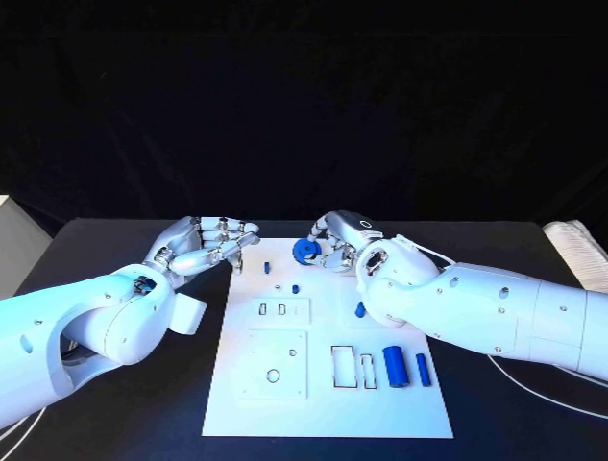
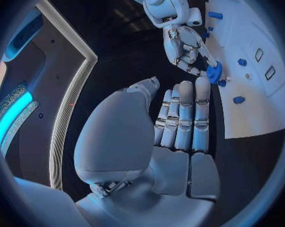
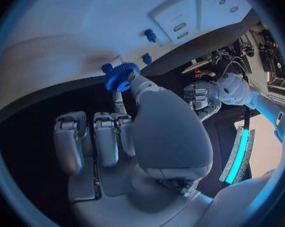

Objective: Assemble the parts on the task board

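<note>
Fingers [image 3: 124, 103] of the right hand [image 1: 343, 242] pinch a small blue toothed gear [image 1: 305, 251] at the white task board's [image 1: 325, 408] far edge; the left hand [image 1: 209, 242] hovers empty, fingers loosely apart. Two blue cylinders [image 1: 406, 369] lie unplaced on the board, so assembly looks far from finished.

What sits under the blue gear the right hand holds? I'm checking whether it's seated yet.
The blue gear, pinched by the right hand, sits over the task board's far edge. Whether a peg lies beneath is hidden.

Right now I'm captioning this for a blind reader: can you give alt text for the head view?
The right robot hand holds a blue gear at the far edge of a white board. The left robot hand hovers beside the board's far left corner, holding nothing. Small blue parts lie on the board.
</note>
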Controlling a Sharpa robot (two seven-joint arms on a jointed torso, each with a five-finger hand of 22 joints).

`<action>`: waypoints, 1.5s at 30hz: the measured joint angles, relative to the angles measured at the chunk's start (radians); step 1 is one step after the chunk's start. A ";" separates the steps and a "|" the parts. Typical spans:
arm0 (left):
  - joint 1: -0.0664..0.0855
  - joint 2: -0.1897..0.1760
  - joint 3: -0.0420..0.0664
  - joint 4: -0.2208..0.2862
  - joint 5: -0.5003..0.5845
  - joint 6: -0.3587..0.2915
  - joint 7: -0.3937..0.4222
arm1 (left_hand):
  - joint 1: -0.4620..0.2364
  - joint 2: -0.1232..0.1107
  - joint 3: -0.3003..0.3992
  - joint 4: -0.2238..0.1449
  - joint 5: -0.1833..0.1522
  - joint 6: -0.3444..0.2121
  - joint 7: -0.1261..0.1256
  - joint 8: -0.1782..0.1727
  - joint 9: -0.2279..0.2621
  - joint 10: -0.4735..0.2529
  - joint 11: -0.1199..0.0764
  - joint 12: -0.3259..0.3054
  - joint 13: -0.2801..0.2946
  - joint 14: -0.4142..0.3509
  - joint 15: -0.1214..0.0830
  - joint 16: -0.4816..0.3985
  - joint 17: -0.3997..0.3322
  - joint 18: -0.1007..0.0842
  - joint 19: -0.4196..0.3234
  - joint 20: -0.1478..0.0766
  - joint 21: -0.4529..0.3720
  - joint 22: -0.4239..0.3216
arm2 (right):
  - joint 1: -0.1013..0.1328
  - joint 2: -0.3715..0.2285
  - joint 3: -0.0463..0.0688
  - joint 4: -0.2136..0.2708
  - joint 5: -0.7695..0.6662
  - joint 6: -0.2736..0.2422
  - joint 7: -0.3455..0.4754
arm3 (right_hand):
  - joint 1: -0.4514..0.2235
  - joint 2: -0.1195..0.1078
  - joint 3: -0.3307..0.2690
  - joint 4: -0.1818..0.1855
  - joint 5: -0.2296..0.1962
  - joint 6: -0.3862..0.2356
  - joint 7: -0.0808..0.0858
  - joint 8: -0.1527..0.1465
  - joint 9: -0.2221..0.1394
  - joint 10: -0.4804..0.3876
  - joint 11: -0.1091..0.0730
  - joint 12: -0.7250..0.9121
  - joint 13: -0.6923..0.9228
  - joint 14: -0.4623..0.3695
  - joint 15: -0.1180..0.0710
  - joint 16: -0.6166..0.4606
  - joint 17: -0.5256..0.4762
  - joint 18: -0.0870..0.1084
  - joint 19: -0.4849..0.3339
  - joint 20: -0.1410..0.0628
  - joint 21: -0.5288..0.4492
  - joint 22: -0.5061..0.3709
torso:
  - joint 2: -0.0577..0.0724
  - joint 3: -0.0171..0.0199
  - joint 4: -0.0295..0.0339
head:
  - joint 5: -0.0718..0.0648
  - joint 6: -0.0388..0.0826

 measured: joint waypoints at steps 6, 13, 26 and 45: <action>0.000 0.002 0.000 0.000 0.000 0.001 -0.001 | 0.000 0.000 0.001 -0.001 0.000 0.000 0.000 0.000 0.000 0.000 0.000 0.000 0.000 0.000 0.000 0.000 0.000 0.000 0.000 0.000 0.002 0.000 | -0.004 0.016 -0.001 -0.012 -0.008 0.010 -0.004 | 0.000 0.000 0.001 -0.001 0.000 0.001 -0.001 -0.004 0.000 0.000 0.000 0.000 0.000 0.000 0.000 0.000 0.000 0.000 0.000 0.000 0.000 0.000 | -0.001 0.0007 -0.0001 | 0.003 -0.007; 0.000 0.002 0.000 0.000 0.000 0.001 -0.001 | 0.000 0.000 0.001 -0.001 0.000 0.000 0.000 0.000 0.000 0.000 0.000 0.000 0.000 0.000 0.000 0.000 0.000 0.000 0.000 0.000 0.002 0.000 | -0.009 0.030 -0.002 -0.035 -0.013 0.020 -0.007 | 0.000 0.000 0.001 -0.001 -0.002 0.001 -0.001 -0.005 -0.002 0.000 0.000 0.000 0.000 0.000 0.000 0.000 0.000 0.000 0.000 0.000 0.000 0.000 | -0.001 0.0012 0.0019 | 0.008 -0.007; 0.000 0.003 0.000 0.000 0.000 0.001 -0.002 | 0.000 0.000 0.001 -0.001 0.000 0.000 0.000 0.000 0.001 0.000 0.000 0.000 0.000 0.000 0.000 0.000 -0.001 0.000 0.000 0.000 0.002 0.001 | -0.019 0.052 -0.002 -0.061 -0.023 0.031 -0.008 | -0.005 -0.006 0.001 -0.001 -0.002 0.005 -0.005 -0.002 -0.003 0.000 0.000 0.000 0.001 0.000 0.000 0.000 0.000 0.000 -0.004 -0.004 0.000 0.000 | 0.000 0.0015 -0.0012 | 0.017 -0.010; 0.000 0.005 0.000 0.000 0.000 0.001 -0.003 | 0.000 0.000 0.001 -0.001 0.000 0.000 0.000 0.000 0.001 0.000 0.000 0.000 0.001 0.000 0.000 -0.005 -0.001 0.000 0.000 0.000 0.002 0.001 | -0.026 0.079 -0.003 -0.085 -0.029 0.041 -0.007 | -0.013 -0.013 0.001 -0.001 0.000 0.005 -0.005 -0.004 -0.003 0.000 0.000 0.000 0.001 0.000 0.000 0.000 0.000 0.000 -0.004 -0.004 0.000 0.000 | -0.001 0.0019 -0.0019 | 0.020 -0.009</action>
